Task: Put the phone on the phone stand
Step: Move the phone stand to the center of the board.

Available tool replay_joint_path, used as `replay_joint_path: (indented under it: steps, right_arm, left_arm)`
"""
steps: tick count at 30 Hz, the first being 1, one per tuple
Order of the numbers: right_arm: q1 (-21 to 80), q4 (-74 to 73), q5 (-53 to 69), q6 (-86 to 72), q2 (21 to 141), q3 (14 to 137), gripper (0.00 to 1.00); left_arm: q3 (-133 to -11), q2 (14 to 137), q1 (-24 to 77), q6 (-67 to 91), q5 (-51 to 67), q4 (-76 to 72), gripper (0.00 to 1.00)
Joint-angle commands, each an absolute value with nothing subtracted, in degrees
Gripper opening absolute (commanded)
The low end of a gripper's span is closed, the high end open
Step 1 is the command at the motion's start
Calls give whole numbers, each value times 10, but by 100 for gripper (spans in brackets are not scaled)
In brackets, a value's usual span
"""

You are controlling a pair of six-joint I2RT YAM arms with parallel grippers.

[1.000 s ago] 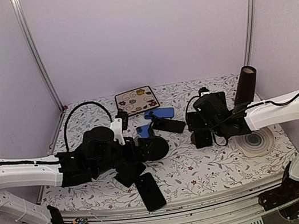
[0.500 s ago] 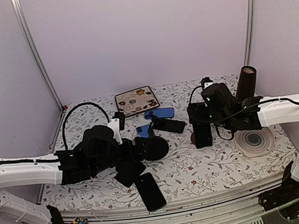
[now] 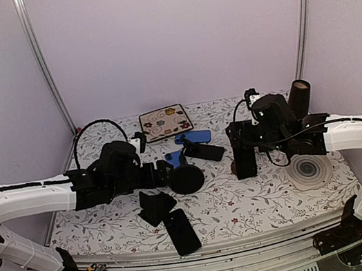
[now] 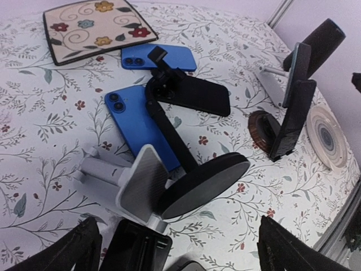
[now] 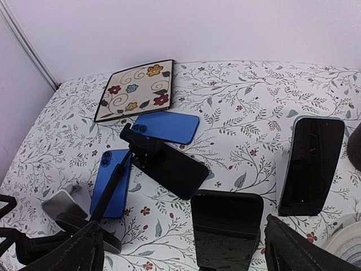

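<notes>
Both empty: left end effector point(image 4: 179, 248) splayed wide, right end effector point(image 5: 183, 251) too. Slim phone stand point(image 4: 200, 183), round black base, tipped on floral surface point(image 4: 51, 118).

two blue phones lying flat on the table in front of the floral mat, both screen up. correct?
One thing is off. The far blue phone and the near blue phone do lie flat in front of the floral mat, but both are back up, not screen up. The left wrist view shows their camera lenses facing up.
</notes>
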State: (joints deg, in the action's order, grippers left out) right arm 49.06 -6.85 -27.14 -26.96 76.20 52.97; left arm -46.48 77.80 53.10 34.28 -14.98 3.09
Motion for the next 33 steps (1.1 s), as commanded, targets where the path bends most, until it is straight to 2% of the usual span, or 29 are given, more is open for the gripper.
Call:
replay_joint_path:
  steps: [1, 11, 23, 33]
  right_arm:
    - [489, -81, -248, -258, 745, 539, 99]
    - [487, -85, -236, -250, 737, 539, 99]
    - [486, -91, -228, -249, 728, 529, 99]
    - [484, -96, -227, -249, 715, 518, 99]
  left_arm:
    - [-466, 787, 488, 354, -120, 66, 97]
    - [-475, 849, 446, 330, -76, 61, 97]
    - [-492, 941, 410, 332, -94, 52, 97]
    - [-494, 967, 362, 349, -136, 66, 97]
